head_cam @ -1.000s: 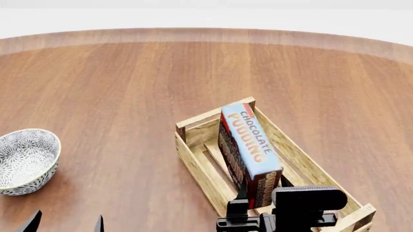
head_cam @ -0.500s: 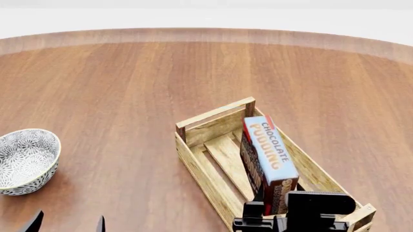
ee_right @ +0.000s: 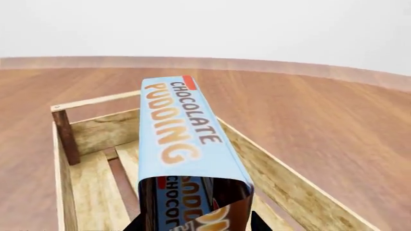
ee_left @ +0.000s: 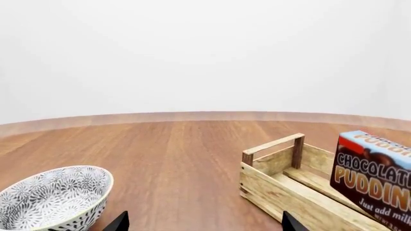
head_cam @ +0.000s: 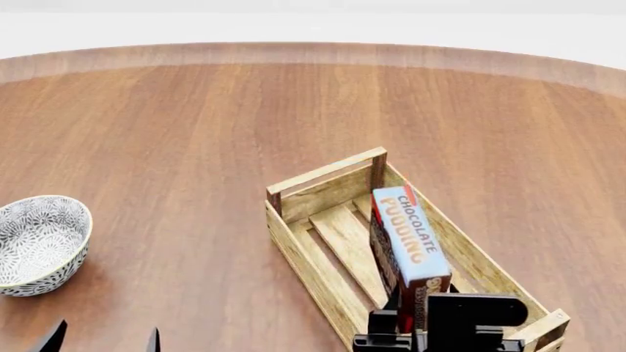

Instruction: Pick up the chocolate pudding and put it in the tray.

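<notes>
Pudding [head_cam: 411,235] stands on a long edge inside the tray [head_cam: 315,265], blue lettered face up, lying along the tray's length toward its right wall. The right gripper [head_cam: 411,326] reaches in low from the near end of the tray and pinches the carton's near end between its fingers; in the right wrist view the carton [ee_right: 186,144] fills the gap between the dark fingertips. The left gripper [head_cam: 102,341] hangs low at the near table [head_cam: 196,117] edge, its two fingertips spread apart and holding nothing, just beside the bowl [head_cam: 39,242].
</notes>
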`<state>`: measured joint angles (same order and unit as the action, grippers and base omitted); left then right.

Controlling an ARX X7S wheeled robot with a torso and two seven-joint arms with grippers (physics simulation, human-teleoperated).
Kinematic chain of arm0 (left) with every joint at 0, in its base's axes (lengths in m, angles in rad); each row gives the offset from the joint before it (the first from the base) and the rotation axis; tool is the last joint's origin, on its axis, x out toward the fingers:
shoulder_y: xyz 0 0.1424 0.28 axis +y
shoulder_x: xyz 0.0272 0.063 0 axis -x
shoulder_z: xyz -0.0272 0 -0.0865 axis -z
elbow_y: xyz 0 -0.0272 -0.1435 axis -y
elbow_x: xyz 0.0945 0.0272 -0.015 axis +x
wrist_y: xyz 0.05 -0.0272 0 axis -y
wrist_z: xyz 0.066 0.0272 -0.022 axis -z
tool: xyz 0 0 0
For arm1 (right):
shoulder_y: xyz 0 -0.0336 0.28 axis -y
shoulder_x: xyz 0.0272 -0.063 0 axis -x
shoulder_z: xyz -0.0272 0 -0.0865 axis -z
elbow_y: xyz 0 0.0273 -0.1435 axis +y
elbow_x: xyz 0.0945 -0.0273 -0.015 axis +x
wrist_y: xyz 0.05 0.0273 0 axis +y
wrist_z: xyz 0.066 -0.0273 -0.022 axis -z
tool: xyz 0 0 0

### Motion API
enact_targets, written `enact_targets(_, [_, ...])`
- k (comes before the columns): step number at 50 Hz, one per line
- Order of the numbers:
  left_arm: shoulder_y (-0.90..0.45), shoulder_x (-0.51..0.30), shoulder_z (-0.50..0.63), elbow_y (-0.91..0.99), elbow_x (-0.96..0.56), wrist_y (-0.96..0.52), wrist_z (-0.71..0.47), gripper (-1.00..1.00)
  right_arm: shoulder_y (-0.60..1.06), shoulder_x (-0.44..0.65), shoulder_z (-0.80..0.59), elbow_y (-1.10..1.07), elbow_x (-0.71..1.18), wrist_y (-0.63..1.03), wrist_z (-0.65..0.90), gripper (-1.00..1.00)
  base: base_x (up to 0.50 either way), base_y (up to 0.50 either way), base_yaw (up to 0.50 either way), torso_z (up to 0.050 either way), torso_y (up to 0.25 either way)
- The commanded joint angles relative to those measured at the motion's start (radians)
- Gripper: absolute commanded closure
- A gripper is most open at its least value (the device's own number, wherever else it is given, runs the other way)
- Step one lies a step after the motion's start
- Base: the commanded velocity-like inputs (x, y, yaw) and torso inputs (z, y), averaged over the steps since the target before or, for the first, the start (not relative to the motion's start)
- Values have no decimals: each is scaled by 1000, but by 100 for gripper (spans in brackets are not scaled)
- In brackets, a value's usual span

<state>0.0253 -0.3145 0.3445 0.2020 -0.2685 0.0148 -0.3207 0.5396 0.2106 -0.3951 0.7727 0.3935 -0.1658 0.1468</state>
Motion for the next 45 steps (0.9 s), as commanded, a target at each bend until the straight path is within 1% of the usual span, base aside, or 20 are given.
enact_targets(1, [-2,-2,3,-4,-2,3,-2,-100,23,-13,-1,55,-49,-28,2,100,0,0,0,0,0])
enact_targets(9, [-3,-5,3,0,-5,1,-5,-100,30,-18,-2,79,-48,-40,-2,100,0,0,0,0,1])
enact_targets(12, [-2,-5,4,1,-5,2,-6,-100,19,-11,-1,43,-44,-21,9,100,0,0,0,0,0])
enact_targets(24, [-4,-7,7,-4,-8,4,-7,-100,35,-20,-1,85,-45,-41,7,100,0,0,0,0,0])
enact_targets(25, [-4,-8,8,0,-8,1,-9,-100,40,-23,4,97,-43,-46,12,-100,0,0,0,0,0])
enact_targets(32, [-3,-8,10,-1,-8,6,-10,-100,17,0,0,7,-39,-2,33,-100,0,0,0,0,0])
enact_targets(41, [-2,-12,12,6,-8,4,-15,-100,28,-5,-2,50,-50,-27,37,-100,0,0,0,0,0])
enact_targets(45, [-3,-11,14,2,-7,7,-15,-100,24,-2,-2,37,-47,-20,40,-100,0,0,0,0,0])
